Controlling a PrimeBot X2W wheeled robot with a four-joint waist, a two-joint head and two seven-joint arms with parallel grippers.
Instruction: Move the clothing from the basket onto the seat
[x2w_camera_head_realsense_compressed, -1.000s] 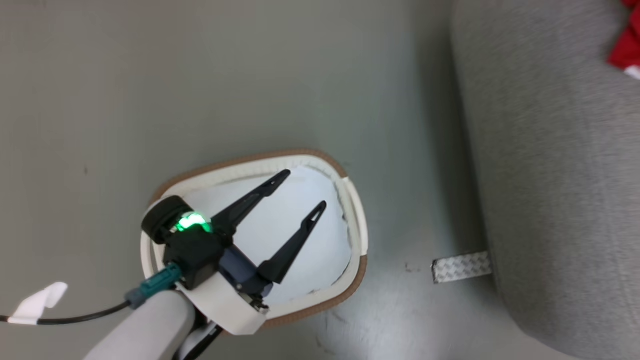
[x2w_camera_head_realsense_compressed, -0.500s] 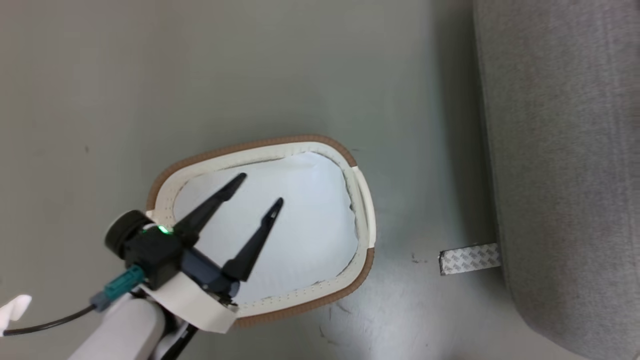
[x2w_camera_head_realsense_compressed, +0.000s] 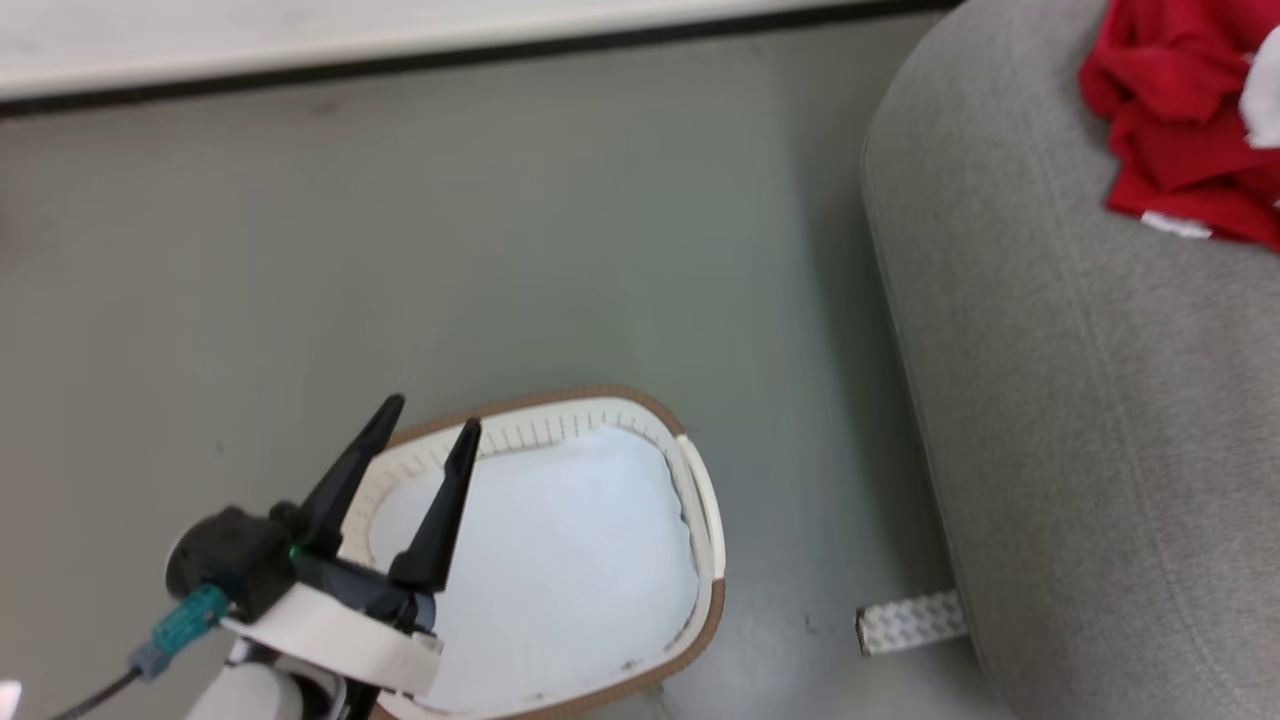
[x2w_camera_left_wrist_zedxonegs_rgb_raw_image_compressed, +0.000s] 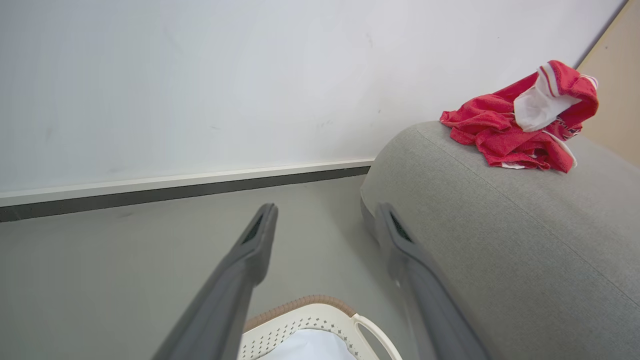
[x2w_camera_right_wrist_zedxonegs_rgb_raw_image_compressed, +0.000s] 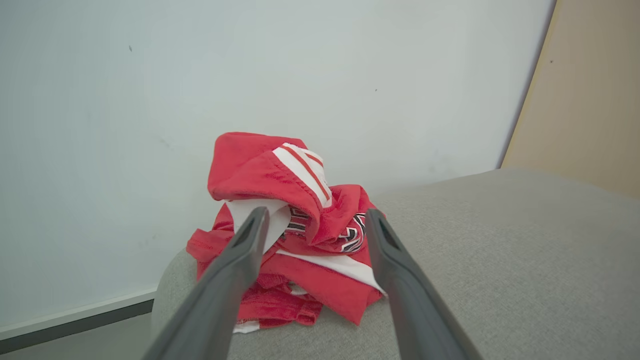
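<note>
Right tool (x2w_camera_right_wrist_zedxonegs_rgb_raw_image_compressed: 316, 211): fingers are spread wide with nothing clamped between them; the clothing (x2w_camera_right_wrist_zedxonegs_rgb_raw_image_compressed: 300, 240) lies heaped just beyond.
Left tool (x2w_camera_head_realsense_compressed: 432, 413): held open and empty over the rim of the basket (x2w_camera_head_realsense_compressed: 705, 520).
Clothing: piled on the rounded end of the seat (x2w_camera_head_realsense_compressed: 1080, 450), well apart from the basket.
Basket: a white liner (x2w_camera_head_realsense_compressed: 560, 560) is seen inside, with no red fabric.
Step in hand: judged to be the release. The right tool is best drawn straight back with fingers kept wide, so that no fold is snagged.
Change: the head camera has been tilted up, so the skirting (x2w_camera_head_realsense_compressed: 400, 60) is taken in. The left tool has been shifted from above the liner to the rim.
</note>
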